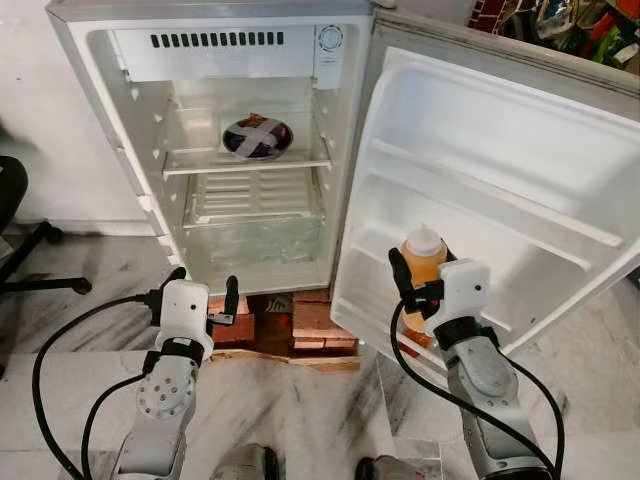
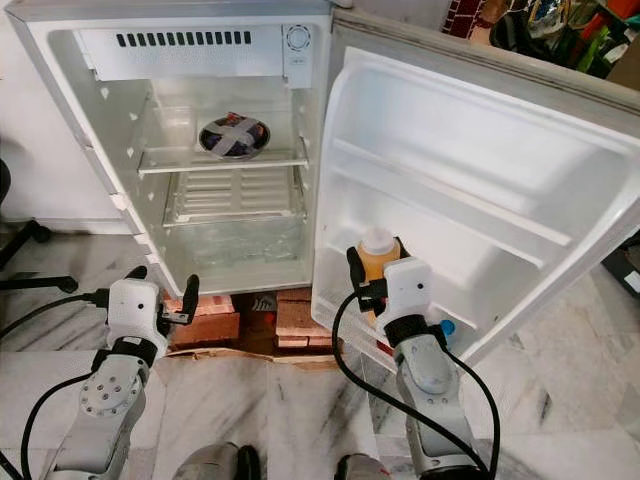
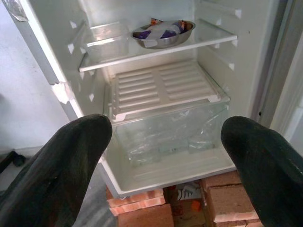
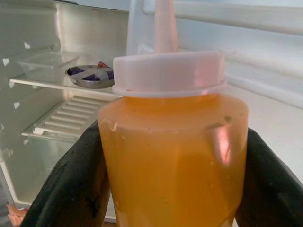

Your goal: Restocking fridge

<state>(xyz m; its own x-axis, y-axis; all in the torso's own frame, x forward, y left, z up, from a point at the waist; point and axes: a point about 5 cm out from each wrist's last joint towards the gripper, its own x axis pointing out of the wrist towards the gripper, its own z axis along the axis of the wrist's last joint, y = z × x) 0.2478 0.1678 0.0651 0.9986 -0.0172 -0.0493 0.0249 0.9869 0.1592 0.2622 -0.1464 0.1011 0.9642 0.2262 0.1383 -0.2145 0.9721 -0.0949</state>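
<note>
An orange squeeze bottle (image 1: 424, 262) with a white nozzle cap stands upright in front of the open fridge door's lower shelf (image 1: 380, 300). My right gripper (image 1: 418, 282) is shut on the bottle (image 4: 173, 156), a black finger on each side of it. My left gripper (image 1: 205, 290) hangs open and empty before the fridge's bottom edge, its fingers (image 3: 57, 175) framing the clear crisper drawer (image 3: 165, 132). A steel bowl (image 1: 257, 137) of wrapped items sits on the upper glass shelf (image 1: 245, 160).
The fridge stands on red bricks (image 1: 310, 325) over a marble floor. Its door (image 1: 500, 190) swings wide to the right, with a bare upper rack (image 1: 480, 195). A black office chair base (image 1: 30, 265) lies at the left. Cluttered shelves (image 1: 580, 30) show at the far right.
</note>
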